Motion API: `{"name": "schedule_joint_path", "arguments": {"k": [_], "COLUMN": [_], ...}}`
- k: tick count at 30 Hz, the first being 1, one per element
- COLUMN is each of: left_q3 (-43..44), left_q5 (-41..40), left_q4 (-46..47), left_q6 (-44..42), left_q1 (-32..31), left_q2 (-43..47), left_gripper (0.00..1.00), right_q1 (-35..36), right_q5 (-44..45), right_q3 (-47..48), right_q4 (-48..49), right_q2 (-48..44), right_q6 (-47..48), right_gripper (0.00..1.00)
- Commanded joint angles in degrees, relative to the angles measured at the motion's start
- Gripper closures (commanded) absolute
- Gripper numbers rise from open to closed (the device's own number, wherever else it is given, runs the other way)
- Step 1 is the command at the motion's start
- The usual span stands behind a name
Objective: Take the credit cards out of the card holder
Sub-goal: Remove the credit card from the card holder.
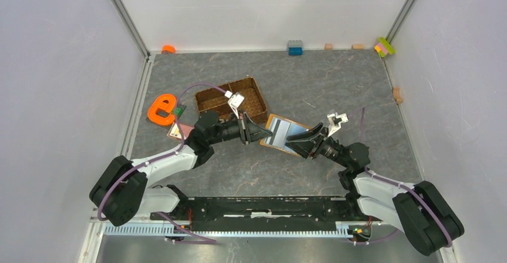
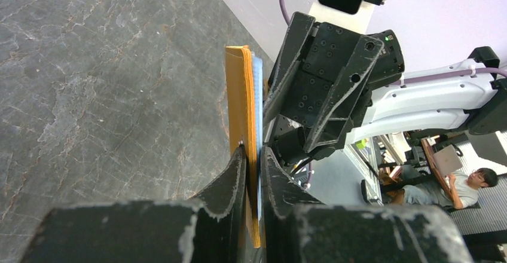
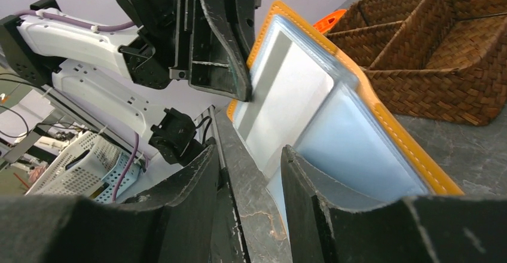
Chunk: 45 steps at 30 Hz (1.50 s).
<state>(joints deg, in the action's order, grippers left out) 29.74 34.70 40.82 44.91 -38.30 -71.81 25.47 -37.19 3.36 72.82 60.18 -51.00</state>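
The card holder [image 1: 293, 129] is held open, orange outside with pale blue lining, tilted up off the table between the two arms. A pale grey-white credit card [image 1: 278, 134] with a dark stripe sits in its lining. My left gripper [image 1: 263, 132] is shut on the holder's left edge; in the left wrist view the holder [image 2: 242, 95] stands edge-on, pinched between the jaws [image 2: 254, 155]. My right gripper [image 3: 250, 155] is open at the holder's [image 3: 382, 113] near edge, table and part of the lining showing between its jaws, one finger against the blue lining. The card [image 3: 287, 95] lies just ahead of it.
A brown woven divided tray [image 1: 230, 100] stands just behind the left gripper, with an orange e-shaped toy [image 1: 161, 109] to its left. A flat pink and beige piece [image 1: 179, 131] lies under the left arm. Toy bricks [image 1: 295, 48] line the back wall.
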Motion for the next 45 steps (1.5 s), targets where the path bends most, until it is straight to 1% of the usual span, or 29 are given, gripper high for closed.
{"name": "schedule_joint_path", "arguments": {"k": [1,5,7,11,14,18,20,24,26,30,35,40,42,45], "left_q3": [2.48,3.29,3.77,3.29,2.74,3.13,3.07,2.87,2.91,3.24,3.32,2.53,2.04,1.81], "left_q5": [-2.47,-2.25,-1.38,-0.51,-0.33,0.20,0.23,0.21,0.36,1.23,1.38,-0.29,-1.30,-1.57], "left_q4": [0.36,-0.28,-0.18,1.48,3.55,3.66,3.83,3.92,4.16,4.92,5.46,3.91,3.32,3.61], "left_q6": [-0.92,-1.09,-0.80,0.50,2.05,2.80,2.92,2.73,2.89,3.47,3.96,3.71,3.61,3.94], "left_q1": [-1.13,-1.94,-2.04,-2.04,-2.04,-1.95,-1.95,-1.86,-1.87,-1.86,-1.80,-0.87,-0.18,0.07], "left_q2": [0.68,-0.39,-0.82,-0.47,-0.84,-1.60,-1.62,-1.24,-1.41,-2.53,-3.43,-2.11,-1.48,-1.81], "left_gripper": [0.98,0.98,0.98,0.98,0.98,0.98,0.98,0.98,0.98,0.98,0.98,0.98,0.98,0.98], "right_q1": [1.27,2.68,2.83,2.83,2.83,2.83,2.83,2.83,2.84,2.83,2.83,2.85,2.83,2.83], "right_q5": [-0.27,1.05,2.56,6.76,7.92,10.53,10.72,8.56,6.70,3.30,1.52,0.19,0.10,0.03], "right_q3": [1.39,1.95,2.71,5.17,5.35,5.73,5.97,5.76,5.40,4.09,2.74,0.71,-0.08,-0.30], "right_q4": [2.41,0.94,-3.17,-16.19,-17.97,-22.45,-23.14,-20.47,-17.45,-9.71,-3.00,6.21,8.95,8.88], "right_q2": [-1.63,-1.30,-1.29,-1.49,-2.34,-4.28,-4.35,-3.58,-3.18,-3.03,-2.86,-3.45,-4.29,-5.16], "right_q6": [1.05,2.22,3.79,8.78,9.97,11.91,12.42,11.17,9.91,6.68,3.60,0.17,-0.67,-0.34], "right_gripper": [0.52,0.54,0.54,0.55,0.56,0.57,0.57,0.57,0.58,0.62,0.72,0.81,0.82,0.82]}}
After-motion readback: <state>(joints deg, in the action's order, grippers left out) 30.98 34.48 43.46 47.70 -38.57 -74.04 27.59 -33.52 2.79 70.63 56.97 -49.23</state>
